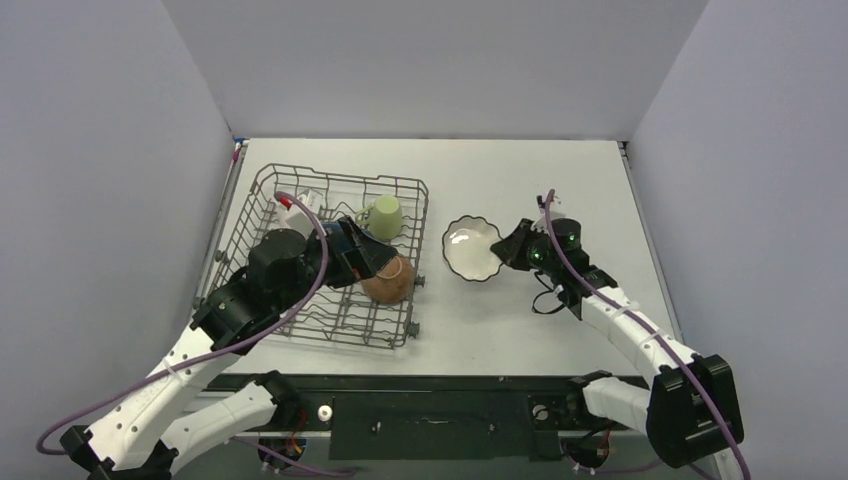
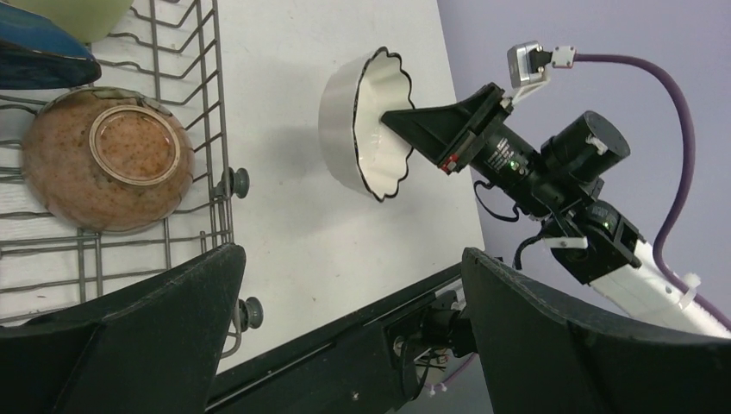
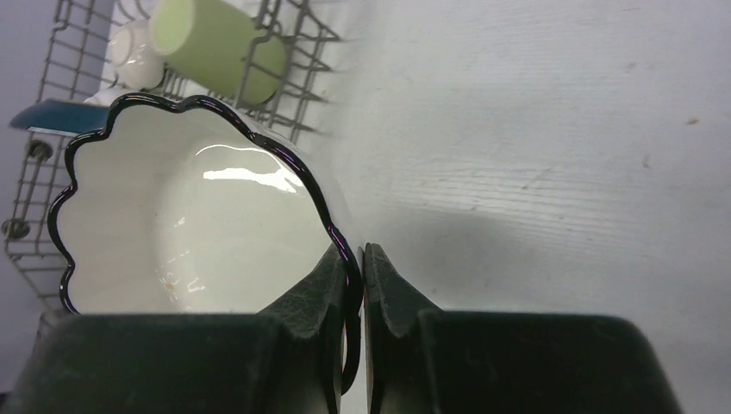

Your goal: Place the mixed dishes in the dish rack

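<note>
Your right tool (image 3: 360, 259) is pinched shut on the rim of the scalloped bowl (image 1: 472, 248), one finger inside and one outside. The bowl hangs tilted on its side just right of the rack (image 1: 262, 190), over the bare surface (image 1: 560, 180); whether its lower edge touches down is unclear. Your left tool (image 2: 351, 254) is spread wide and holds nothing. It hovers over the rack's near right corner, above the brown bowl (image 1: 388, 282), which lies upside down among the tines. The mug (image 1: 383, 215) and blue dish (image 2: 34, 56) sit in the rack too.

You are likely at the carry step for the scalloped bowl. Next, bring it left to your open left tool, to hand it over. Keep your left arm there, its tool open, to take the bowl.
</note>
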You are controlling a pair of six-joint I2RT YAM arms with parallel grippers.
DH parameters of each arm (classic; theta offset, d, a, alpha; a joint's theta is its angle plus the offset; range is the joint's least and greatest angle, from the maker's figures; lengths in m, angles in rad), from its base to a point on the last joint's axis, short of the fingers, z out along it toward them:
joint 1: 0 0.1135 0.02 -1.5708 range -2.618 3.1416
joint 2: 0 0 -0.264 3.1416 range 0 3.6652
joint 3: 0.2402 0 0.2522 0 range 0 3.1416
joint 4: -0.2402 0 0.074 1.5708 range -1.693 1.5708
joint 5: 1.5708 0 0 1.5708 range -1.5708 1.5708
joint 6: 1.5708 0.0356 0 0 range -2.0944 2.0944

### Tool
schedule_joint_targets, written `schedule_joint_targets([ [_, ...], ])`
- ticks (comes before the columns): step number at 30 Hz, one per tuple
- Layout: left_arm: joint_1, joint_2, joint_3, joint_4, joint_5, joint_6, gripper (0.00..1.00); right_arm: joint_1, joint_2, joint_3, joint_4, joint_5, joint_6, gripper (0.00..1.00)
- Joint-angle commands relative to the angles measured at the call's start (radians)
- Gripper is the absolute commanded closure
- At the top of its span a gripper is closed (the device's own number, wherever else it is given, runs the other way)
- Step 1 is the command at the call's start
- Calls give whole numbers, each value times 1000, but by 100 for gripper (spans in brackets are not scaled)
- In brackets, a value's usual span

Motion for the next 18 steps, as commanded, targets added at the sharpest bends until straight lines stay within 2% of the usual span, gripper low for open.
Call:
schedule_joint_targets([
  [1,86,-4,-39,126,190,-56,4,67,-77,74,171,-115,39,100],
  [9,120,18,-96,207,302,-75,3,209,-90,118,237,-165,91,100],
  [17,120,30,-127,245,332,-86,0,285,-75,98,428,-199,203,100],
  [18,121,29,-137,252,335,-93,4,294,-68,98,435,-200,213,100],
])
